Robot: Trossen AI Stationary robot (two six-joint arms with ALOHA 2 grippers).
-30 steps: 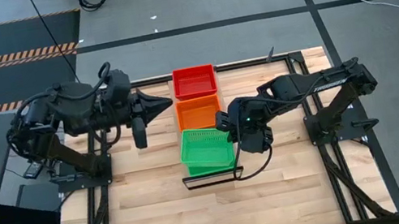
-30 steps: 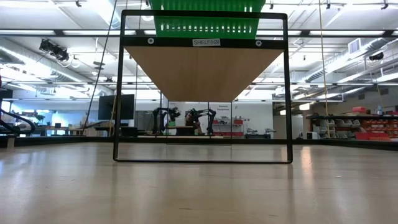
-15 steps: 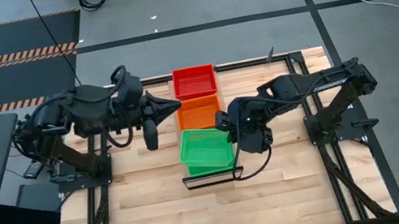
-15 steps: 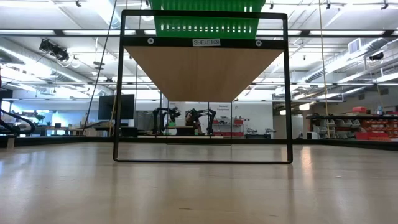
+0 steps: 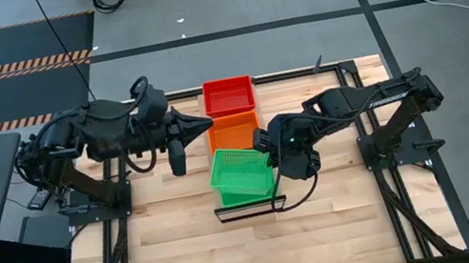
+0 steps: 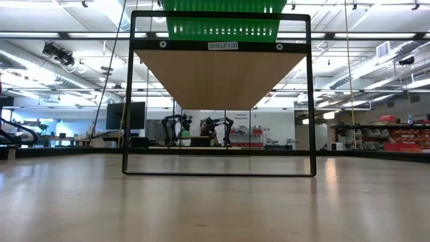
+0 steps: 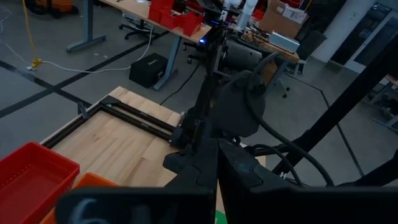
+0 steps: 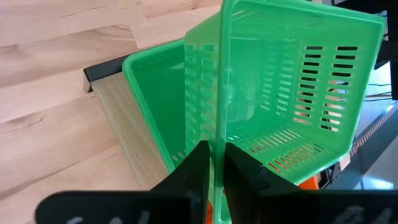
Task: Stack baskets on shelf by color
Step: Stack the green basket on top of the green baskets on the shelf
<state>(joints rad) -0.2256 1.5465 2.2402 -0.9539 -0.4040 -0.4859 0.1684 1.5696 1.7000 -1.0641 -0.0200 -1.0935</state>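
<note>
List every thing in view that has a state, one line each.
Held green basket: tilted, wall pinched by right gripper, above the green basket on the shelf.
Lower green basket: resting on shelf.
Orange basket: on shelf.
Red basket: on shelf.
Left gripper: shut, empty, beside the orange basket.

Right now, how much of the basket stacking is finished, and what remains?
Done: a red stack and an orange stack sit in line on the shelf.
In hand: the right gripper is shut on a green basket's rim, holding it tilted over the green basket on the shelf's front end.
Left: settling that basket flat and releasing it. The left gripper waits, shut, beside the orange stack.
</note>
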